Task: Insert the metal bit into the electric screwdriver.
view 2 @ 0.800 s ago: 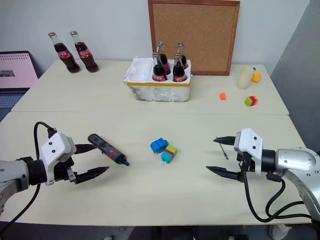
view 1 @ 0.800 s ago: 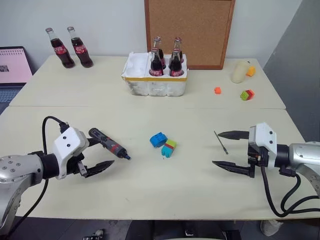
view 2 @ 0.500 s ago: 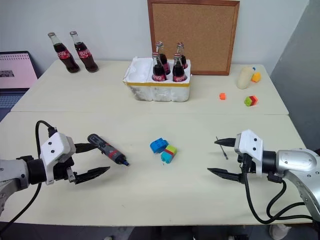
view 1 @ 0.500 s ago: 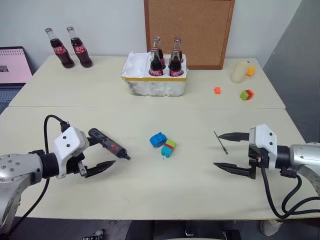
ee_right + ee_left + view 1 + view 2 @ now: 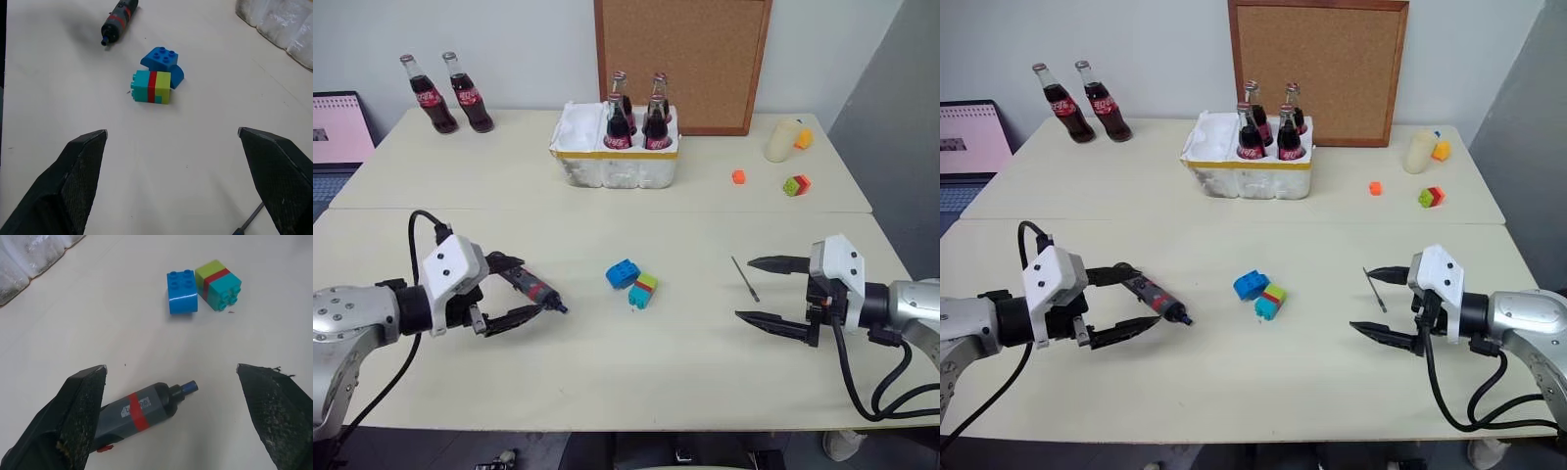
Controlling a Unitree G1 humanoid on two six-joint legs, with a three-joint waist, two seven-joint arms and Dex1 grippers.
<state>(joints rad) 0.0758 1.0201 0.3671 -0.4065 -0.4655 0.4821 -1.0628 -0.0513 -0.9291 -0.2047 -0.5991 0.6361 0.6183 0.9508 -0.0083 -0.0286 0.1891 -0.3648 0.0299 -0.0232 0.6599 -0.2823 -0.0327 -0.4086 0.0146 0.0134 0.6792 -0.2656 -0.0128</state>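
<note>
Reaching for both parts, we hold our left gripper (image 5: 509,290) spread wide around the electric screwdriver (image 5: 530,288) lying at the left of the table (image 5: 636,372). Our right gripper (image 5: 762,291) gapes empty just right of the metal bit (image 5: 745,278). Next, we judge, each must descend and close before any insertion.

Bare table (image 5: 607,343) lies between the two wide-open tools; only the toy blocks (image 5: 633,281) sit mid-way. The bottle crate (image 5: 615,157) stands well behind.
</note>
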